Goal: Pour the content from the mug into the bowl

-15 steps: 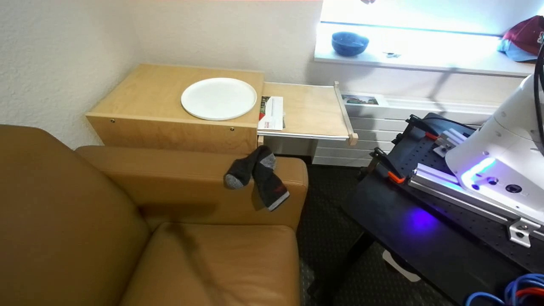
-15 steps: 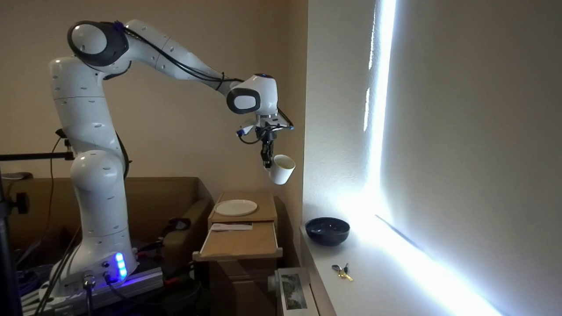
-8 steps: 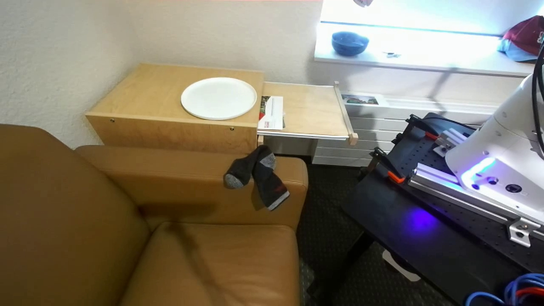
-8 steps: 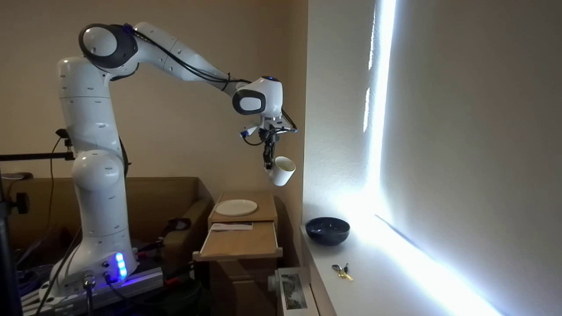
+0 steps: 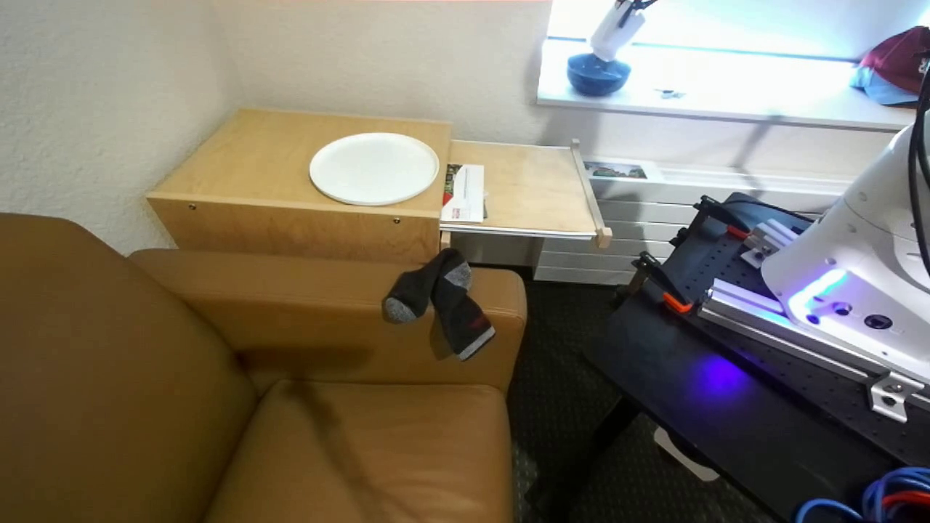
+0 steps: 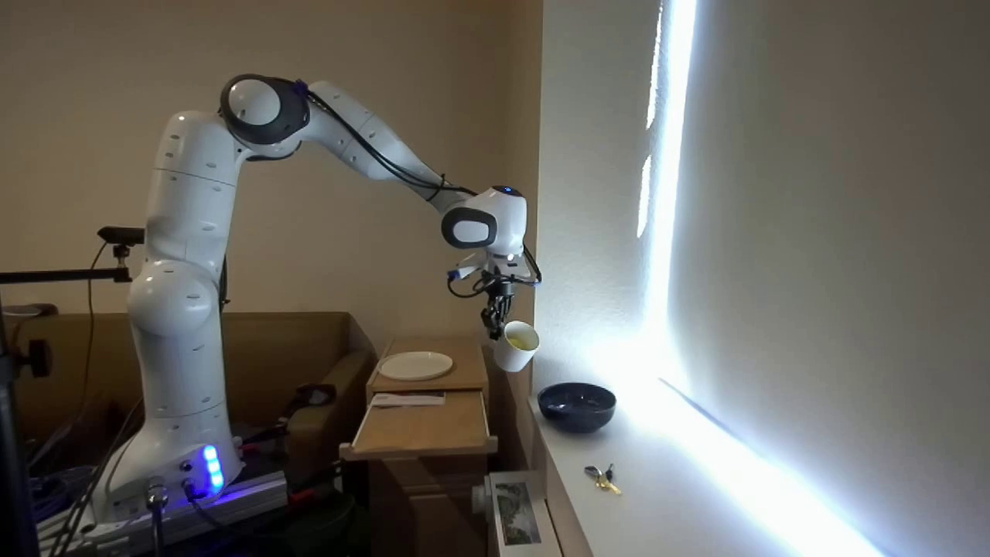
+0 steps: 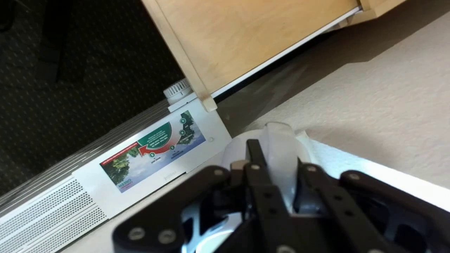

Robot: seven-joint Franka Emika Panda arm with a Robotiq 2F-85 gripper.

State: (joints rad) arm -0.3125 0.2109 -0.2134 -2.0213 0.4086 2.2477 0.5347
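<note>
The white mug [image 6: 516, 353] hangs tilted in the air, its opening partly turned to the camera in an exterior view, with something yellowish inside. It also shows in an exterior view [image 5: 615, 33], overlapping the bowl's upper edge. My gripper [image 6: 496, 331] is shut on the mug's handle. In the wrist view the handle [image 7: 280, 154] stands between the fingers of my gripper [image 7: 277, 156], with the mug's body behind. The dark blue bowl [image 6: 577, 410] stands upright on the sill, lower and right of the mug; it shows too in an exterior view [image 5: 598, 77]. I cannot make it out in the wrist view.
Keys [image 6: 603, 480] lie on the windowsill [image 6: 657, 503] near the bowl. A wall corner is close behind the mug. A white plate [image 5: 374, 168] sits on the wooden cabinet, with a pull-out shelf [image 5: 523, 185] beside it. A radiator [image 7: 88, 189] is under the sill. A cap [image 5: 897, 62] lies farther along.
The arm has moved forward and down with the mug, toward the bowl. The mug now shows against the bowl in an exterior view, and its opening shows a little more. The bowl has not moved.
</note>
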